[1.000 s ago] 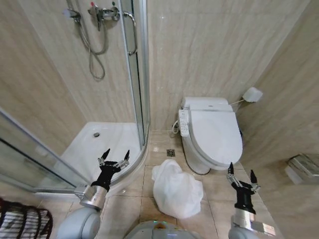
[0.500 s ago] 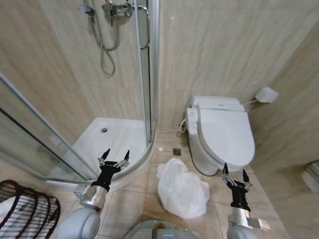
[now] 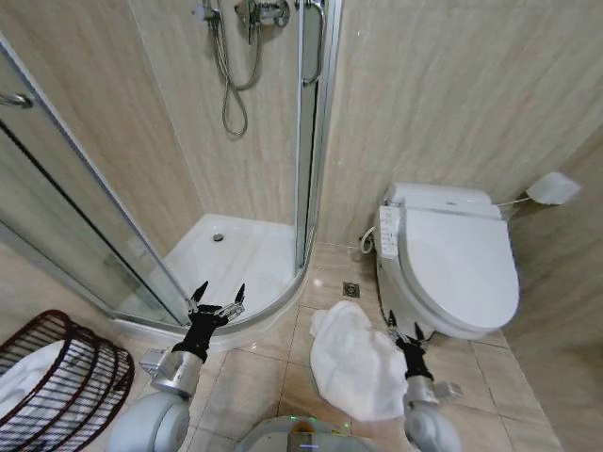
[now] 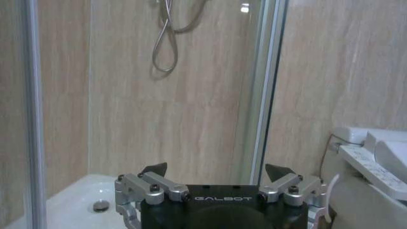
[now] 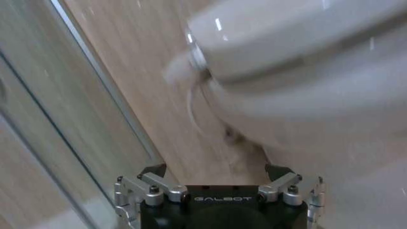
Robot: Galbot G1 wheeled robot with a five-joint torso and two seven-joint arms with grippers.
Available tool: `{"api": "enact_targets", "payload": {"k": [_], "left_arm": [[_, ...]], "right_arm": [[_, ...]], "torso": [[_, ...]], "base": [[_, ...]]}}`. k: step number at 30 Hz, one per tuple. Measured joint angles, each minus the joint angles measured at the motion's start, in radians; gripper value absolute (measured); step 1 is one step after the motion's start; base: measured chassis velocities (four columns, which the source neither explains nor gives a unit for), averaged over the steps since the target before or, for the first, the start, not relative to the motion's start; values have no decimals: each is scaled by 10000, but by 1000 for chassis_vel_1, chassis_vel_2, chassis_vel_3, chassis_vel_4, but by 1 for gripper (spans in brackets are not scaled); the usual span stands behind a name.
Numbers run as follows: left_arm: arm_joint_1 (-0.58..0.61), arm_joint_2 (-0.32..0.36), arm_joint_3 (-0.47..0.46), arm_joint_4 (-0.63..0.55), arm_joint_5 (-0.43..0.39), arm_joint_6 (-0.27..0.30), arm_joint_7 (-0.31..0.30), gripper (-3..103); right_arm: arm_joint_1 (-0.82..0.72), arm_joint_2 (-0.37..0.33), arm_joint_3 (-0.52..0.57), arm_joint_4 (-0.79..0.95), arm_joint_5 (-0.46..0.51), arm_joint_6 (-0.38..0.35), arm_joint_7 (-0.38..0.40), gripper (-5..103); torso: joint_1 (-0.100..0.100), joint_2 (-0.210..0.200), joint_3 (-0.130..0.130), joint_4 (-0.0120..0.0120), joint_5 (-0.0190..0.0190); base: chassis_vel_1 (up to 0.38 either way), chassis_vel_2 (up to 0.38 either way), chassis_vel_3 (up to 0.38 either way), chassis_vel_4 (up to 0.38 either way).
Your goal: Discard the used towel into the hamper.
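Counted across the bathroom: one white towel [image 3: 353,363] crumpled on the floor tiles, one wire hamper [image 3: 58,377] at the near left, one toilet [image 3: 452,264], one shower tray [image 3: 236,264], one shower hose [image 3: 231,75], one floor drain [image 3: 351,290]. Two grippers, left gripper [image 3: 218,297] and right gripper [image 3: 405,331], each with fingers spread apart.

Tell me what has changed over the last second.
The head camera has swung to the robot's left, so the hamper now shows far more fully. The right gripper has moved in toward the towel and now sits at its edge, jaws open. The left gripper stayed raised and open. The towel lies on the floor beside the toilet, not taken hold of.
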Motion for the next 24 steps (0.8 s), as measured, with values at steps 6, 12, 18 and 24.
{"api": "enact_targets", "payload": {"k": [6, 12, 18, 24], "left_arm": [[0, -1, 0, 0, 0, 0, -1, 100], [0, -1, 0, 0, 0, 0, -2, 100], [1, -1, 0, 0, 0, 0, -1, 100], [0, 0, 0, 0, 0, 0, -1, 100]], "right_arm": [[1302, -244, -459, -2189, 129, -584, -208, 100], [2580, 105, -1094, -3972, -966, -1092, -222, 100], [3599, 752, -1433, -5348, -2965, -1976, 307, 100], [4192, 1076, -1575, -6309, -3986, -2473, 510, 100]], "torso": [[6, 19, 11, 1, 1], [13, 39, 21, 1, 3], [21, 50, 29, 2, 1], [24, 59, 33, 2, 0]], "base": [[0, 0, 0, 0], [0, 0, 0, 0], [0, 0, 0, 0], [0, 0, 0, 0]]}}
